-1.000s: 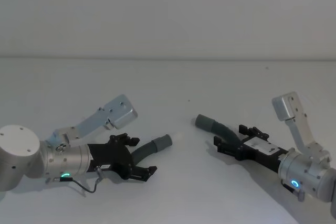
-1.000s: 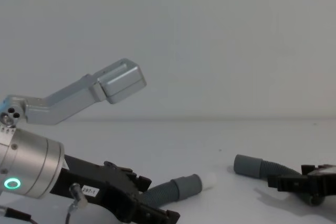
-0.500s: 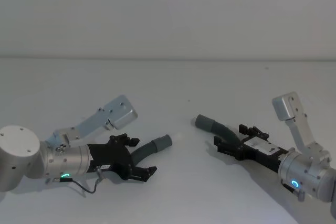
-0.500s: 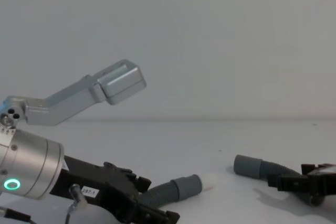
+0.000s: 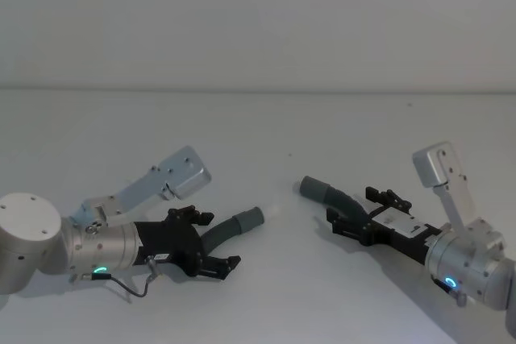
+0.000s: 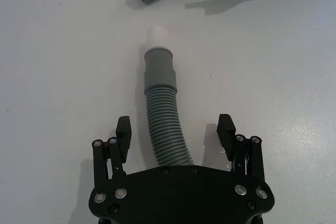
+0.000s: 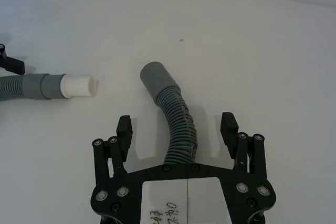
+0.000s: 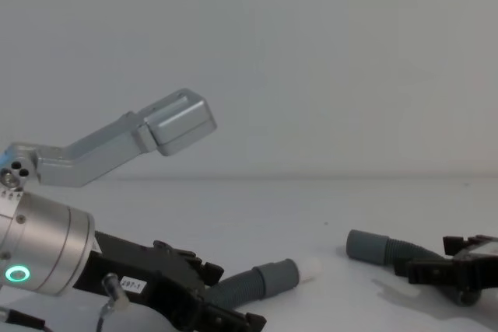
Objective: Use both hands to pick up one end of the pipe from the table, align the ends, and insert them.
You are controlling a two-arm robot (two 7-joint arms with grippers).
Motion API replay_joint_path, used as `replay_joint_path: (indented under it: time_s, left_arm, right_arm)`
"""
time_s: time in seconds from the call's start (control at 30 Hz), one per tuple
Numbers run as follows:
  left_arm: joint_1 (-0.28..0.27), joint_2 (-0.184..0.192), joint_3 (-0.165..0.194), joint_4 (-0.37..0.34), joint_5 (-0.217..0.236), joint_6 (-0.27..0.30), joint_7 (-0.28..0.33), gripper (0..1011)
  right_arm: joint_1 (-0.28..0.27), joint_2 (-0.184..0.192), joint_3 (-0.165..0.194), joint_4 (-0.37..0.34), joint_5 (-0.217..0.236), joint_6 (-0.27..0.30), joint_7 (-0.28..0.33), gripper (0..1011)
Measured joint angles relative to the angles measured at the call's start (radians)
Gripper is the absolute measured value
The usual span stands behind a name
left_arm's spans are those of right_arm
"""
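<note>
Barely started: left gripper (image 5: 214, 239) (lower left) and right gripper (image 5: 353, 210) (lower right) sit wide open straddling the white-stubbed hose (image 5: 239, 224) and plain-cuffed hose (image 5: 325, 192) on the table (image 5: 266, 126); grabbing, aligning, inserting all left.

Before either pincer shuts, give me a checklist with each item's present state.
1. Left pincer open and straddling the left hose piece: ok.
2. Right pincer open and straddling the right hose piece: ok.
3. Gap between fingers and corrugations on both sides: ok.
4. White stub unblocked: ok.
5. Stub in line with the open cuff: not ok, apart and angled.
6. Fingertips clear of the table: cannot tell.
</note>
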Motion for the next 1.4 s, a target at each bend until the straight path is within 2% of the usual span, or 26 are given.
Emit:
replay_joint_path:
  time_s: [0.83, 1.07, 1.17, 1.2, 1.23, 1.27, 1.4]
  left_arm:
    - [0.0, 0.0, 0.001, 0.0, 0.002, 0.001, 0.0, 1001]
    - [0.0, 0.0, 0.001, 0.0, 0.002, 0.001, 0.0, 1001]
    - [0.0, 0.0, 0.001, 0.0, 0.002, 0.001, 0.0, 1001]
    - [0.0, 0.0, 0.001, 0.0, 0.002, 0.001, 0.0, 1001]
    - [0.0, 0.0, 0.001, 0.0, 0.002, 0.001, 0.0, 1001]
    - [0.0, 0.0, 0.001, 0.0, 0.002, 0.001, 0.0, 1001]
    - [0.0, 0.0, 0.001, 0.0, 0.002, 0.001, 0.0, 1001]
  right_arm:
    - [0.015, -0.011, 0.003, 0.012, -0.01, 0.045, 0.018, 991]
    - [0.017, -0.013, 0.004, 0.015, -0.009, 0.049, 0.02, 841]
    - [0.017, -0.014, 0.004, 0.016, -0.009, 0.05, 0.02, 807]
    - [0.018, -0.014, 0.004, 0.016, -0.009, 0.051, 0.021, 714]
    - [0.018, -0.014, 0.004, 0.016, -0.009, 0.051, 0.021, 714]
    - [0.018, -0.015, 0.004, 0.016, -0.008, 0.051, 0.021, 659]
    - [0.018, -0.015, 0.005, 0.017, -0.008, 0.052, 0.022, 553]
